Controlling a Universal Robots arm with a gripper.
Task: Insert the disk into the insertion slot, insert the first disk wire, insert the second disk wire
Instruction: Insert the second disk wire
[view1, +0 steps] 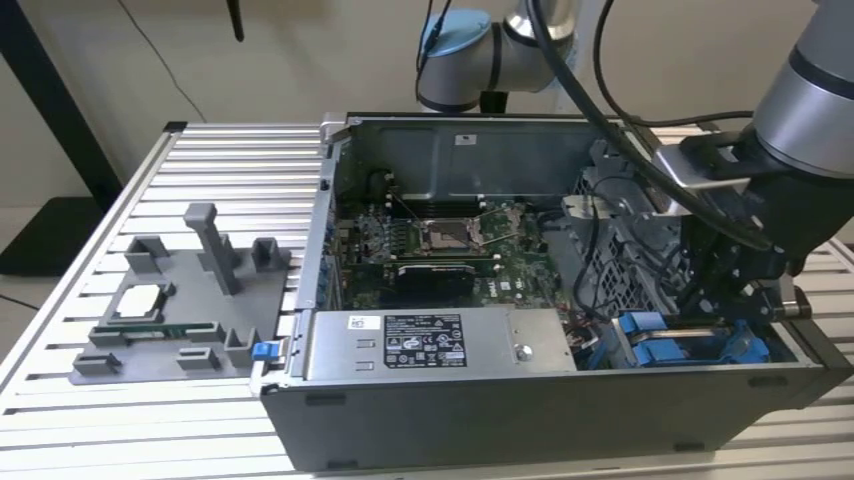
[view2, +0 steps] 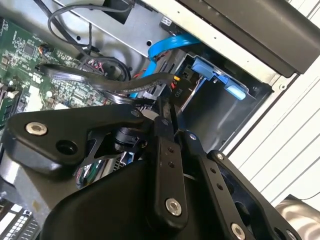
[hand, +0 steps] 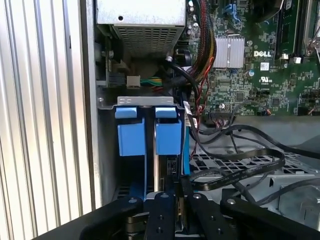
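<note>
Claw (hand: 172, 192) clenched inside insertion slot (hand: 107, 150), black cables (hand: 240, 155) crowding alongside; power supply (view1: 434, 342) near

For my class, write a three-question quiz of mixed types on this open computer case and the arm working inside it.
1. True or false: the gripper is lowered into the corner of the computer case at the exterior view's right, by the blue plastic fittings.
2. Multiple choice: in the exterior view, what lies along the near wall of the case? A) a keyboard B) the grey power-supply box with a black-and-white sticker C) a fan
3. Fill in: outside the case, at the exterior view's left, a grey ______ sits on the ribbed table.

Key: 1 true; 2 B; 3 fixture tray.
</note>
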